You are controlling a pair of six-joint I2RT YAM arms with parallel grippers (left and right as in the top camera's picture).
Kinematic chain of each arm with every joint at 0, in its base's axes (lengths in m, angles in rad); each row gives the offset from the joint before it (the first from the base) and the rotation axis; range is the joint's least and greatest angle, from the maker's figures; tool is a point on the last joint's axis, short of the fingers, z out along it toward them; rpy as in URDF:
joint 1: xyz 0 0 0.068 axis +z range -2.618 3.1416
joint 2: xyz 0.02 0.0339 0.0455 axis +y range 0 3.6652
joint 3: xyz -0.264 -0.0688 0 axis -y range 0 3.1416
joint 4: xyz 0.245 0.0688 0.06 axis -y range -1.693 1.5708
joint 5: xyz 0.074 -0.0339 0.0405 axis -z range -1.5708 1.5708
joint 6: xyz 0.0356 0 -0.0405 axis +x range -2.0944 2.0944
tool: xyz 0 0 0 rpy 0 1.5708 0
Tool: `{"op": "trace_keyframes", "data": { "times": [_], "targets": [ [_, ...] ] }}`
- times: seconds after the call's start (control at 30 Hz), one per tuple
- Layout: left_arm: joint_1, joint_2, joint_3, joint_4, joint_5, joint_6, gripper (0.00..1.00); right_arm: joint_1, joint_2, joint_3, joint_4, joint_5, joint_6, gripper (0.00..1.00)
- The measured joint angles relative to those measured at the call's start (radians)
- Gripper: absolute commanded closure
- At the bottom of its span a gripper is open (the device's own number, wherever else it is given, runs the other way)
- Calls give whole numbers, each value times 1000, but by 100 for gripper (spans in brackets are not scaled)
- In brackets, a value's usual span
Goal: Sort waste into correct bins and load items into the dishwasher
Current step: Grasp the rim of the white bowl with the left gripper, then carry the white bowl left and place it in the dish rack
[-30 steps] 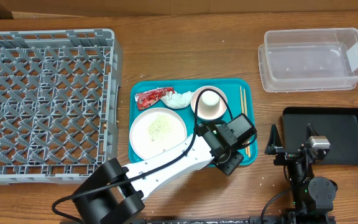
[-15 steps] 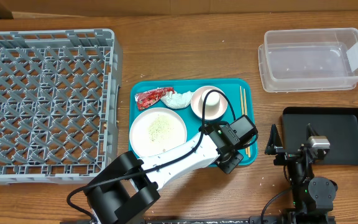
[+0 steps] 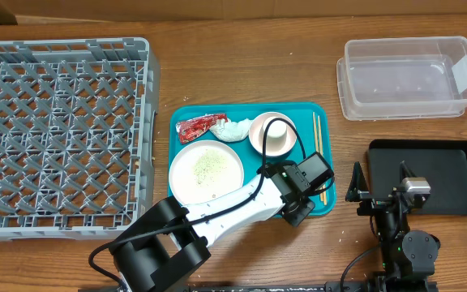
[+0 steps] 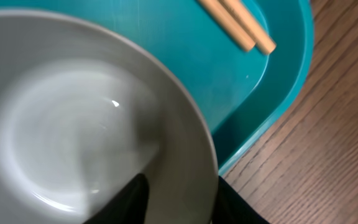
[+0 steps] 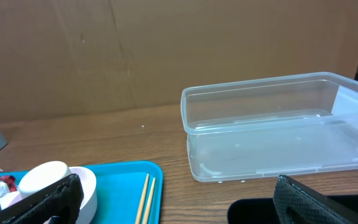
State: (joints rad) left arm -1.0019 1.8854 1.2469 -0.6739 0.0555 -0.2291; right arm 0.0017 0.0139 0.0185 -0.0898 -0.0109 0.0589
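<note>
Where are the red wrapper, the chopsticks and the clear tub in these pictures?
red wrapper [image 3: 199,127]: overhead view, on the middle of the crinkled wrapper.
chopsticks [image 3: 316,131]: overhead view, on the upper half of the pair.
clear tub [image 3: 404,81]: overhead view, on its bare floor.

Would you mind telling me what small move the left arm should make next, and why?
Probably close the left gripper onto the bowl rim. In the left wrist view its fingers straddle that rim, one inside and one outside, with a gap beside the inner finger, and the bowl sits on the teal tray.
</note>
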Motion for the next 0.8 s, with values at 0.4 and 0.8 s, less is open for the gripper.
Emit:
{"op": "trace_keyframes", "data": {
  "times": [0.4,0.8],
  "targets": [
    [0,-2,29,-13,22,-30,96,0,0,0,0,0,0,1],
    [63,-125,367,-380,111,-57,96,0,0,0,0,0,-1,0]
  ]
}}
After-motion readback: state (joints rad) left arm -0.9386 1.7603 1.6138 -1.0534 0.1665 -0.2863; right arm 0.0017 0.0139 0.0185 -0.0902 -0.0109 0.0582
